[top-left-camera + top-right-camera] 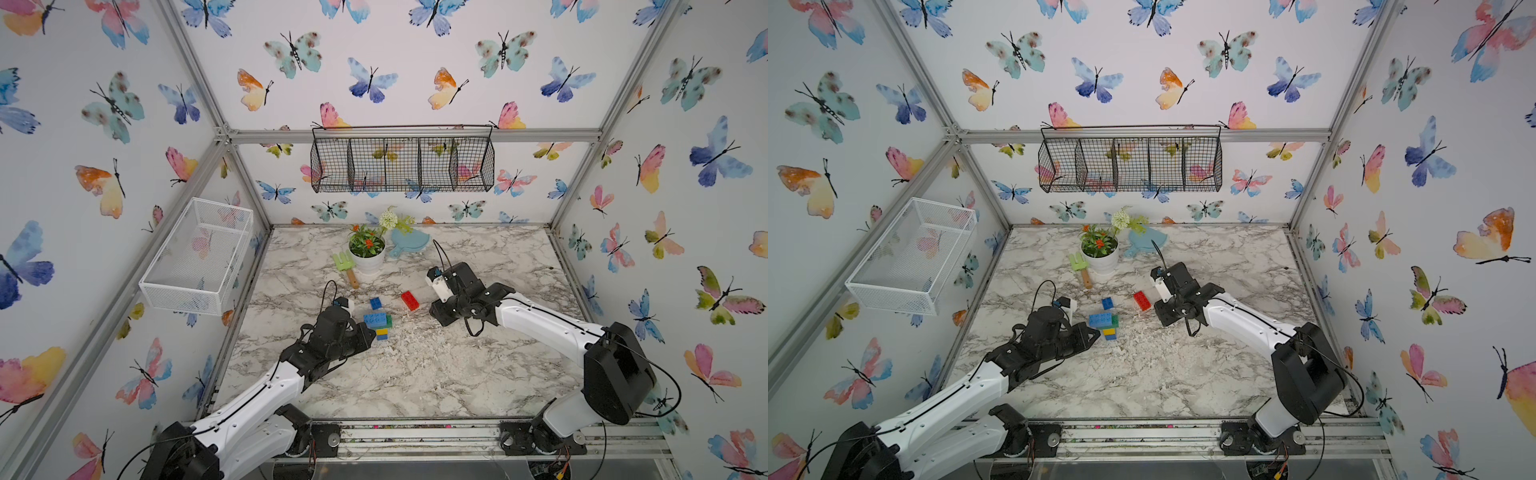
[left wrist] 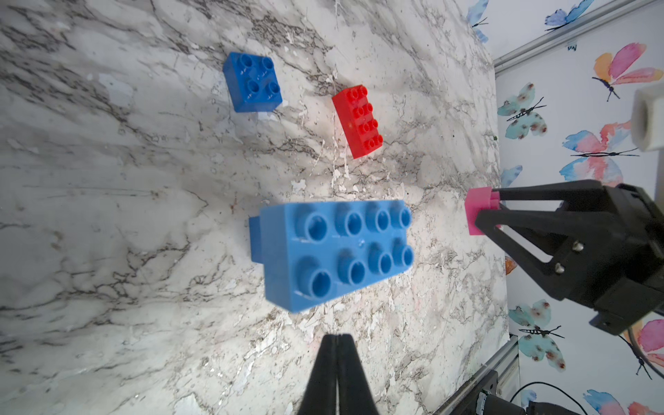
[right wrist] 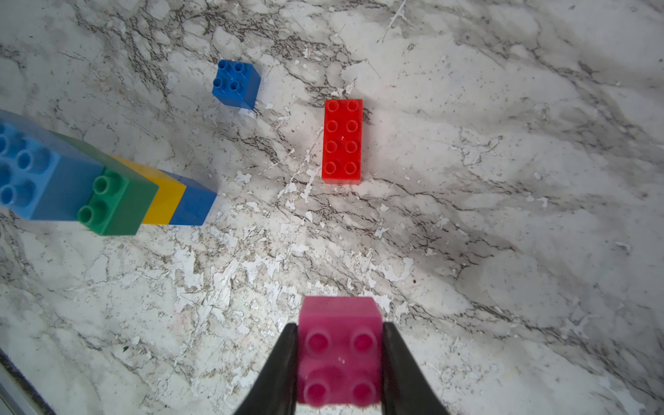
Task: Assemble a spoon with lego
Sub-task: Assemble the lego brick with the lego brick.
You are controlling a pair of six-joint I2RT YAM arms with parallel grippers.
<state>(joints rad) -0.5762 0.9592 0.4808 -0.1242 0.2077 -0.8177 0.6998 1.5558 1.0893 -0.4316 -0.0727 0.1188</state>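
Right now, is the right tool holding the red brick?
No, the right tool grips the pink brick between its jaws, while the red brick lies loose on the marble table.

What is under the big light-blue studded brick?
Directly below sits a green plastic brick, then a yellow brick, then a dark-blue brick at the bottom. The green brick's covered studs are hidden.
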